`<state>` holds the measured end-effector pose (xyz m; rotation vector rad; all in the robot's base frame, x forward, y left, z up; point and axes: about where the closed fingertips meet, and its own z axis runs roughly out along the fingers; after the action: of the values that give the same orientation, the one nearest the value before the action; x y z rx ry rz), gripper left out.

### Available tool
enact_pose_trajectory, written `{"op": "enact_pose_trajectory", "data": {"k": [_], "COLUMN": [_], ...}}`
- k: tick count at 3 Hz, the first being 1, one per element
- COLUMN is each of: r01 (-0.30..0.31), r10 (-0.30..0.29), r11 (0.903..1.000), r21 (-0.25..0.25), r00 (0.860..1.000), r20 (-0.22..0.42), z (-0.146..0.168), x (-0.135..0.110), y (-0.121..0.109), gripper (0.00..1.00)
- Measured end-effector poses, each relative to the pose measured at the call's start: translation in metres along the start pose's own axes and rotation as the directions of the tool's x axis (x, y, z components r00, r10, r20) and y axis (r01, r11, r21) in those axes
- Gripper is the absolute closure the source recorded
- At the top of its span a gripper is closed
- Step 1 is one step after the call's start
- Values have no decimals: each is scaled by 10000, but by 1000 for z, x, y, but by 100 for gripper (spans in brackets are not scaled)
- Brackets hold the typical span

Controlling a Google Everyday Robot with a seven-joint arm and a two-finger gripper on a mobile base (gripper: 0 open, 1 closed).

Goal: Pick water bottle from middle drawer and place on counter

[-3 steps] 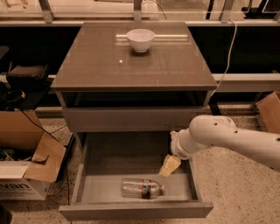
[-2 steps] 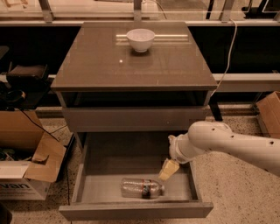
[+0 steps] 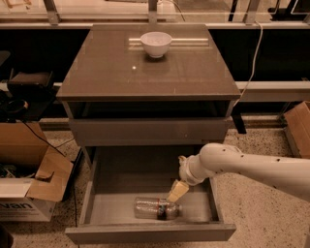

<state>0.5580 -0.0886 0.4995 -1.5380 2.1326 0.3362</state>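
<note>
This looks like a robotics lab or test bay, not a home. A lone cabinet with a glossy counter (image 3: 145, 77) stands on a speckled terrazzo floor (image 3: 261, 218). Open cardboard boxes (image 3: 34, 169) sit at its left, a white cable (image 3: 255, 53) trails down behind, and metal frame legs (image 3: 51, 9) rise at the back. A white robot arm (image 3: 252, 167) reaches in from the right, its gripper (image 3: 178, 190) just above the water bottle (image 3: 150, 207) in the open middle drawer (image 3: 145, 232).

Counter (image 3: 106, 72) w/ white bowl (image 3: 156, 43) at rear; mid drawer (image 3: 121, 179) w/ water bottle (image 3: 156, 208), hand (image 3: 176, 192) just above.
</note>
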Motion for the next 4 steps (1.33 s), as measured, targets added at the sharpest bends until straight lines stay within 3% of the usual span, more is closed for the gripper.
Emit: {"op": "enact_pose_trajectory", "data": {"k": [1, 2, 4], "r01": [-380, -787, -1563], "r10": [389, 835, 1694], "r11": [9986, 9920, 9738], "r21": [-379, -989, -1655], "r00": [9990, 9955, 9832], "r20": [237, 456, 684], "z": [34, 75, 126], "x": [1, -3, -2], "y": [9, 30, 54], "gripper": [0, 0, 0]}}
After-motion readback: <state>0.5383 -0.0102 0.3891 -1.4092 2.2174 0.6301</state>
